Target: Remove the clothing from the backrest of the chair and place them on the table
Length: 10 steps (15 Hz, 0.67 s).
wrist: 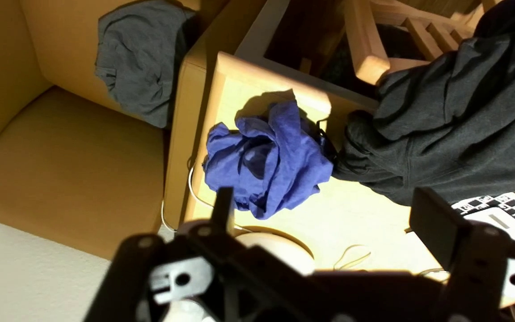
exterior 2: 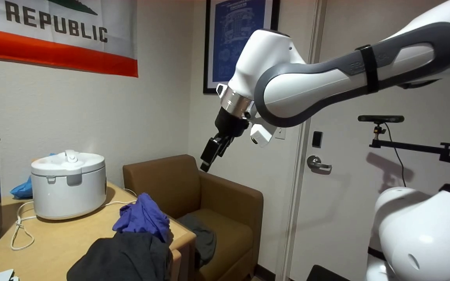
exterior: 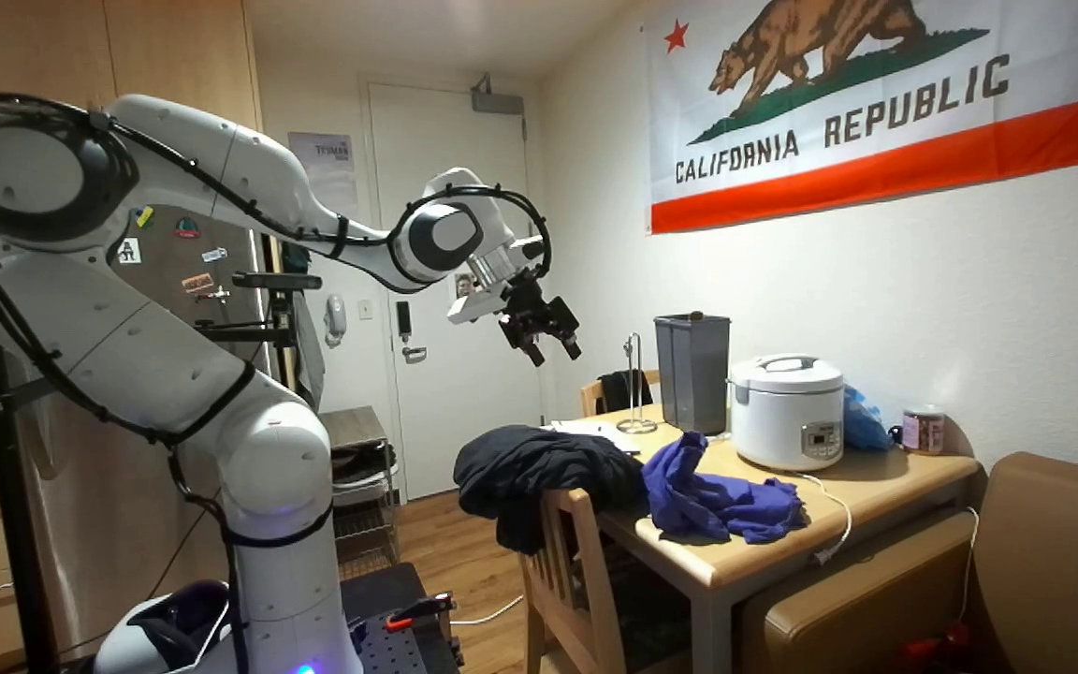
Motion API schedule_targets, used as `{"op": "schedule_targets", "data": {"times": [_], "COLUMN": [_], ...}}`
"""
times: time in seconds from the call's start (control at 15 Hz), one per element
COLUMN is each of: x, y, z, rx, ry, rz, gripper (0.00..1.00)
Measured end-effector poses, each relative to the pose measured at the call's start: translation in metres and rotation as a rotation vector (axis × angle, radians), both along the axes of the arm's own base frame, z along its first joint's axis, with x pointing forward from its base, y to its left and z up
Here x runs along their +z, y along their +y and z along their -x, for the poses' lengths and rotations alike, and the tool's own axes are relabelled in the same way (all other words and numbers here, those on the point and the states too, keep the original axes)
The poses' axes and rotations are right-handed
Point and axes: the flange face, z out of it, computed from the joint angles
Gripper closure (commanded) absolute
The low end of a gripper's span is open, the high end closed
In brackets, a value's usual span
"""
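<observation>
Gripper [wrist: 327,210] spread wide. Jacket [exterior: 539,468] over chair [exterior: 595,562]. Grey cloth [exterior 2: 203,235] on armchair [exterior 2: 232,230]: only in wrist view and in an exterior view.

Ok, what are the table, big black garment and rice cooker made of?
Table: probably wood or laminate, satin, pale tan with faint sheen. Black garment: matte fabric, limply folded; fibre unclear. Rice cooker: probably glossy plastic, smooth with soft highlights.

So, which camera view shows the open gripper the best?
The wrist view: the gripper is close up, its fingers large and wide apart. Both exterior views show it smaller, tilted downward; in an exterior view, its fingertips seem to overlap.
</observation>
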Motion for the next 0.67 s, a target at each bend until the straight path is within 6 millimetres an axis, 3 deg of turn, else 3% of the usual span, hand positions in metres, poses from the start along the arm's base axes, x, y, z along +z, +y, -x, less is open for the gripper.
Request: {"op": "schedule_targets", "data": {"times": [0.33,0.67], "x": [0.012,0.018], "y": [0.054,0.106], "z": [-0.012,-0.043], "rx": [0.186,0.407], "ry": [-0.047,-0.014], "rz": [0.017,0.058], "gripper": [0.0,0.0]}}
